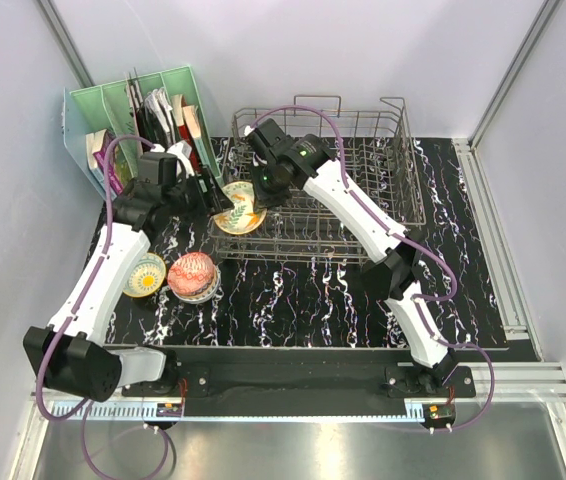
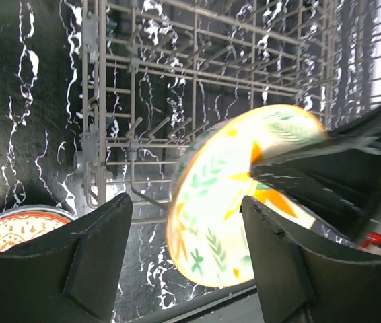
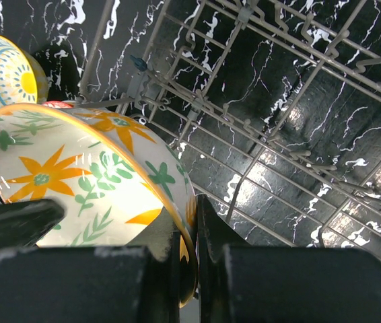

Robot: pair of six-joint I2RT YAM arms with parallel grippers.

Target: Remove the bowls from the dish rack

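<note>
The floral cream bowl with orange flowers and green leaves hangs at the left front corner of the grey wire dish rack. My right gripper is shut on its rim; in the right wrist view the fingers pinch the bowl's edge. My left gripper is open, and in the left wrist view the bowl sits between its spread fingers without clear contact. A red-pink patterned bowl and a yellow and blue bowl stand on the black mat. The rack shows no other bowls.
A green plastic file holder with books and folders stands at the back left, close behind my left gripper. The rack's upright tines lie just under and right of the held bowl. White walls enclose the mat.
</note>
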